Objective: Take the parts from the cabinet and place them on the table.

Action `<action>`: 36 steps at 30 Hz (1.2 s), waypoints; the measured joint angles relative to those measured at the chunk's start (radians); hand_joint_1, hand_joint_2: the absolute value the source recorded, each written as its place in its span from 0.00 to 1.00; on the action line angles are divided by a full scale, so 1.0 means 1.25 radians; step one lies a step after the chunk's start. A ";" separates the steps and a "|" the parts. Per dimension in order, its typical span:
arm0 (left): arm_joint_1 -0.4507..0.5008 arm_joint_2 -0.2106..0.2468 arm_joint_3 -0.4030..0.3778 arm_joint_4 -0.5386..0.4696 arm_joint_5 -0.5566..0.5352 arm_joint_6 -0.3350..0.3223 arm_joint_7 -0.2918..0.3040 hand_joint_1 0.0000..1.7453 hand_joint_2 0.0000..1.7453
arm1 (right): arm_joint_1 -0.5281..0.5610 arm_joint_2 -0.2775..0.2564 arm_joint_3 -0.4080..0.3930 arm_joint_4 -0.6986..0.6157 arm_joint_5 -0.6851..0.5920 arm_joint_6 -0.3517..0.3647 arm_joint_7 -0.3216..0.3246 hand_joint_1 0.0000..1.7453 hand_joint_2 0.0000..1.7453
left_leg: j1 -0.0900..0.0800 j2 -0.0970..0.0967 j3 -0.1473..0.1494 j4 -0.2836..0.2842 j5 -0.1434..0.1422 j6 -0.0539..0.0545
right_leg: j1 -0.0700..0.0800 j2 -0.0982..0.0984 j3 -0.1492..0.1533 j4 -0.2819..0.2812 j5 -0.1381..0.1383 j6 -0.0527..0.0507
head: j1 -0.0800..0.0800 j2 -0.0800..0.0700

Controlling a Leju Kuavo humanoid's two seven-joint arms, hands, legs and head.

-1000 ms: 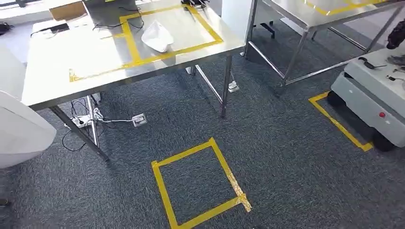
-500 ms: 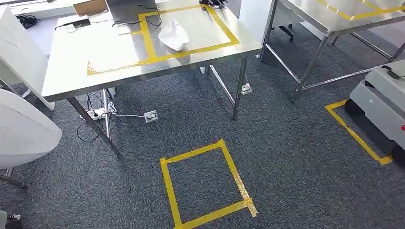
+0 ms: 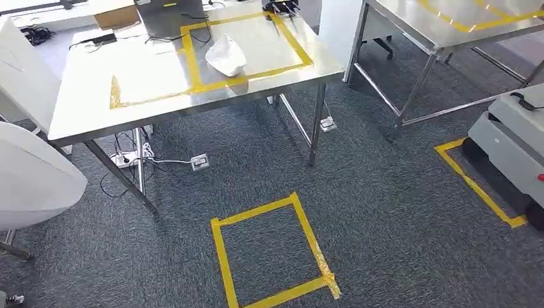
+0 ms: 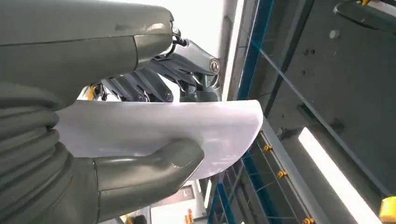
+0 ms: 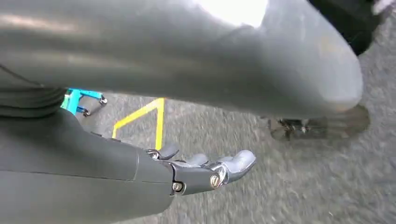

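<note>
White curved part held in left hand, thumb pressed on one face, dark fingers on the other face; part juts past the fingertips. Second white part lies on the steel table, inside a yellow tape rectangle, near the table's middle. Right hand holds nothing, fingers stretched out and apart, above grey carpet. On the carpet in front of the table: a yellow tape square. Power strip and cables under the table. Second steel table to the right; grey wheeled cart at far right beside another yellow tape line. Laptop and cardboard box at the table's far side.
</note>
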 joint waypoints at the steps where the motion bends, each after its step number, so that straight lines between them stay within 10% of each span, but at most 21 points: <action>1: 0.000 0.001 -0.001 -0.003 0.000 0.000 0.001 1.00 1.00 | 0.001 0.010 0.000 0.002 0.000 0.001 0.000 0.00 0.00 | -0.002 -0.001 -0.017 0.025 -0.019 -0.013 | -0.002 0.006 -0.003 0.001 -0.012 -0.006 | 0.011 0.000; 2: 0.001 0.001 -0.002 -0.004 0.000 0.000 0.000 1.00 1.00 | 0.000 0.004 0.000 0.000 0.000 0.000 0.001 0.00 0.00 | -0.007 -0.001 -0.018 0.030 -0.031 -0.017 | -0.002 0.007 -0.009 0.024 -0.026 -0.040 | 0.007 0.000; 6: 0.000 0.004 -0.005 -0.006 0.000 0.000 0.001 1.00 1.00 | 0.002 0.003 0.000 0.000 0.000 0.001 0.001 0.00 0.00 | -0.005 0.006 -0.010 0.046 -0.041 -0.018 | 0.004 0.004 0.000 0.041 -0.052 -0.075 | -0.002 0.000; 9: -0.001 0.004 -0.005 -0.006 0.001 0.000 0.000 1.00 1.00 | 0.003 0.003 -0.001 0.000 0.000 0.000 0.000 0.00 0.00 | -0.020 0.024 -0.128 0.235 -0.100 -0.001 | 0.015 -0.001 0.028 0.030 -0.068 -0.082 | -0.011 0.000; 11: 0.002 0.004 -0.005 -0.005 0.001 0.000 0.000 1.00 1.00 | 0.004 0.002 -0.002 0.000 0.000 -0.002 0.000 0.00 0.00 | -0.034 0.023 -0.209 0.323 -0.096 0.019 | 0.027 -0.002 0.052 0.022 -0.083 -0.088 | -0.011 0.000; 15: 0.006 0.005 -0.005 -0.005 0.001 -0.002 0.000 1.00 1.00 | 0.008 0.003 -0.003 0.000 0.001 -0.001 0.000 0.00 0.00 | -0.080 0.016 -0.177 0.111 0.107 0.095 | 0.050 -0.002 0.133 -0.012 -0.118 -0.099 | -0.012 0.000; 16: 0.009 0.006 -0.005 -0.004 0.001 -0.003 0.000 1.00 1.00 | 0.015 0.011 -0.004 0.004 0.001 0.001 0.001 0.00 0.00 | -0.086 0.018 -0.167 0.112 0.101 0.117 | 0.050 -0.005 0.140 -0.026 -0.123 -0.098 | -0.005 0.000; 19: 0.013 0.011 -0.005 -0.009 0.003 -0.005 -0.001 1.00 1.00 | 0.006 0.005 -0.005 0.002 0.002 0.004 0.000 0.00 0.00 | -0.098 0.019 -0.129 0.058 0.076 0.126 | 0.042 -0.007 0.167 -0.054 -0.113 -0.083 | -0.010 0.000; 21: 0.016 0.011 -0.006 -0.013 0.004 -0.005 -0.001 1.00 1.00 | 0.005 0.005 -0.005 0.001 0.002 0.005 0.000 0.00 0.00 | -0.085 0.021 -0.087 0.014 0.061 0.113 | 0.044 -0.007 0.143 -0.002 -0.076 -0.074 | -0.009 0.000; 23: 0.018 0.009 -0.006 -0.013 0.004 -0.006 -0.002 1.00 1.00 | 0.004 0.005 -0.005 0.001 0.002 0.005 0.000 0.00 0.00 | -0.083 0.019 -0.052 -0.007 0.049 0.109 | 0.047 -0.006 0.067 0.123 -0.054 -0.075 | -0.006 0.000; 26: 0.024 0.003 -0.006 -0.013 0.004 -0.006 -0.001 1.00 1.00 | 0.006 0.004 -0.005 0.001 0.002 0.004 0.000 0.00 0.00 | -0.081 0.017 -0.006 -0.016 0.017 0.101 | 0.046 -0.006 -0.029 0.188 -0.172 -0.066 | -0.005 0.000; 28: 0.029 0.003 -0.006 -0.013 0.004 -0.006 -0.001 1.00 1.00 | 0.011 0.002 -0.005 0.001 0.002 0.004 0.001 0.00 0.00 | -0.081 0.014 0.027 -0.016 -0.010 0.095 | 0.044 -0.006 -0.057 0.143 -0.188 -0.062 | -0.004 0.000; 29: 0.030 0.003 -0.006 -0.013 0.004 -0.006 -0.001 1.00 1.00 | 0.013 0.001 -0.005 0.001 0.002 0.004 0.001 0.00 0.00 | -0.081 0.014 0.044 -0.016 -0.023 0.091 | 0.043 -0.006 -0.059 0.099 -0.152 -0.061 | -0.004 0.000; 31: 0.033 0.002 -0.006 -0.012 0.005 -0.006 -0.001 1.00 1.00 | 0.023 0.000 -0.007 0.003 0.001 0.004 0.002 0.00 0.00 | -0.081 0.013 0.061 -0.012 -0.051 0.084 | 0.041 -0.008 -0.061 -0.009 0.032 -0.062 | -0.003 0.000; 32: 0.033 0.001 -0.006 -0.011 0.004 -0.007 0.000 1.00 1.00 | 0.020 0.000 -0.009 0.003 0.000 0.004 0.002 0.00 0.00 | -0.085 0.010 0.071 0.002 -0.069 0.079 | 0.043 -0.013 -0.068 -0.025 0.059 -0.069 | -0.005 0.000; 36: 0.031 0.004 -0.007 -0.020 0.004 -0.007 0.001 1.00 1.00 | 0.011 0.000 -0.012 0.003 -0.002 0.004 0.000 0.00 0.00 | -0.082 0.009 0.066 0.053 -0.067 0.062 | 0.042 -0.008 -0.035 -0.018 0.037 -0.096 | -0.006 0.000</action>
